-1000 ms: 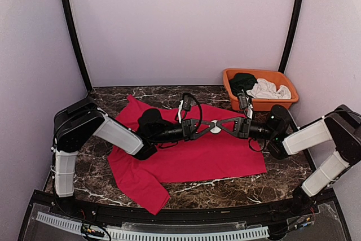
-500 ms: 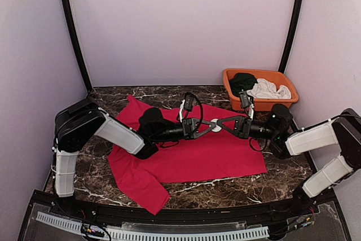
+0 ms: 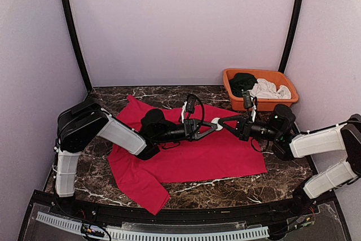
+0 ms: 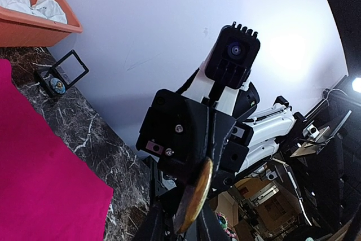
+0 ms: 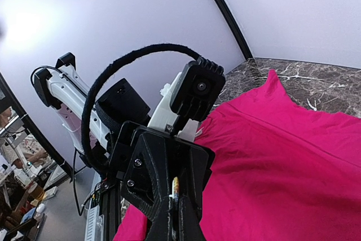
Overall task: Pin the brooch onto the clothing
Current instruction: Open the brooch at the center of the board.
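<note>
Gold-edged brooch [image 4: 193, 193] shows only edge-on, face unreadable.

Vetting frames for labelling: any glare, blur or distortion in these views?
Top external: even light, soft shadows, sharp; the brooch is small and washed-out white. Left wrist: strongly tilted view, glare patch on the wall, brooch seen only edge-on. Right wrist: bright hotspot on the wall upper left, red T-shirt heavily saturated, brooch barely visible.

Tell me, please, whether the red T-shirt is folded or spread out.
Spread out: the red T-shirt lies flat across the table, with its near-left edge and far-left part rumpled.
</note>
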Controlling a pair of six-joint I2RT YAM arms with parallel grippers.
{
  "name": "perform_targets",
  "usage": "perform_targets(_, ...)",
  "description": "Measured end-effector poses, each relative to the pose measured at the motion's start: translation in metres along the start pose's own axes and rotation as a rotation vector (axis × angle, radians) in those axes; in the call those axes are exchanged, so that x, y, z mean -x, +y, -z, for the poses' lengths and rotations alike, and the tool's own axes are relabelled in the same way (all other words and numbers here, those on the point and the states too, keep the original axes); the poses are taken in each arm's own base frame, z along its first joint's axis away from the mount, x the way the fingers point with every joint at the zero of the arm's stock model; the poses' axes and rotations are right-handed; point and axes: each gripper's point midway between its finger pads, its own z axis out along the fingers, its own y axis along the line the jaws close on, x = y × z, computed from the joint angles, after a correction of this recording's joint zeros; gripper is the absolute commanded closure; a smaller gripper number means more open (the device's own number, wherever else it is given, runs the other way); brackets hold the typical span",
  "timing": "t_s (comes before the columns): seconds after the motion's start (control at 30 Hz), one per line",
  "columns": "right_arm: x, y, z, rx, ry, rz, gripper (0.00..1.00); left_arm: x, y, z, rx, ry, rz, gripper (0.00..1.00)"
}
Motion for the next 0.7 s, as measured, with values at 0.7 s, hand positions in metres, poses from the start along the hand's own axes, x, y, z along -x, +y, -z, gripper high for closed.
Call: perform_targets(0.7, -0.0035, -0.0084, 0.0037, -0.058, -0.003, 0.01, 1.0, -0.0041, 0.0025, -0.0068, -0.024, 0.025, 0.032, 0.96)
